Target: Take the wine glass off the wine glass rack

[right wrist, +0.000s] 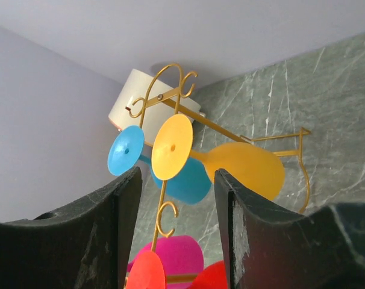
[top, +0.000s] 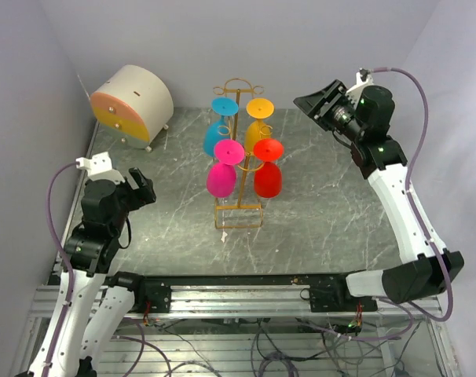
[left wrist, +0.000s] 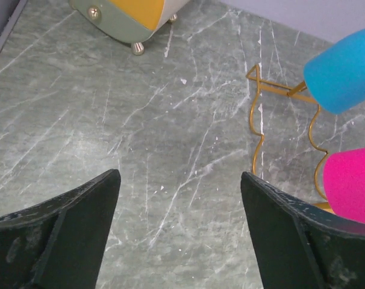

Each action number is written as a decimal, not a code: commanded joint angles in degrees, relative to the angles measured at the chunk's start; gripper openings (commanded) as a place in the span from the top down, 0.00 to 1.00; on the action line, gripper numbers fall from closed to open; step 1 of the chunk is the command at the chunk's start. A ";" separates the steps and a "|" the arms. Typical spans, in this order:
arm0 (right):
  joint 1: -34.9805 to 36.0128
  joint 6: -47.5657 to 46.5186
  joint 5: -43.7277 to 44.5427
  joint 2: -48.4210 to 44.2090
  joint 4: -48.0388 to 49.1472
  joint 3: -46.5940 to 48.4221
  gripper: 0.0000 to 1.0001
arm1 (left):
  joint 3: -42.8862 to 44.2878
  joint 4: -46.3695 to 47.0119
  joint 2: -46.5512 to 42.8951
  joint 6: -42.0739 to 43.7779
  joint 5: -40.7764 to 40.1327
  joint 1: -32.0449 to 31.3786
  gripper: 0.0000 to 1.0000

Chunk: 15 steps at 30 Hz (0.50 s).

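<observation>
Rack (right wrist: 160, 96) holds four glasses (top: 221, 179) mid surface (top: 324, 212). Right pincer (right wrist: 177, 174) spread at its 2 o'clock, facing yellow glass (right wrist: 246, 168); left pincer (left wrist: 179, 180) spread at 8 o'clock.

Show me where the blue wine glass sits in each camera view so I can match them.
Top external: blue wine glass hangs on the rear left of the rack, near picture centre.
Left wrist: its bowl pokes in at the right edge, upper half.
Right wrist: left of centre, above the left finger.
Shared landmark: the round beige cabinet, in all three.
</observation>
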 commanded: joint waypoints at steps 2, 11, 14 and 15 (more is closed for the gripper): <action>-0.39 -0.14 -4.75 3.46 -1.28 4.68 0.46 | -0.57 1.76 -1.30 -0.51 -0.59 -0.33 0.25; -0.40 -1.34 -12.89 7.16 2.08 7.30 0.48 | -0.25 1.40 -1.59 0.15 -0.23 -0.33 0.41; -0.47 -0.96 -13.87 9.21 0.74 8.88 0.48 | -0.23 1.33 -1.96 0.07 -0.70 -0.33 0.39; -0.41 -0.72 -14.28 9.58 0.79 9.01 0.48 | -0.23 1.31 -2.00 0.07 -0.83 -0.33 0.39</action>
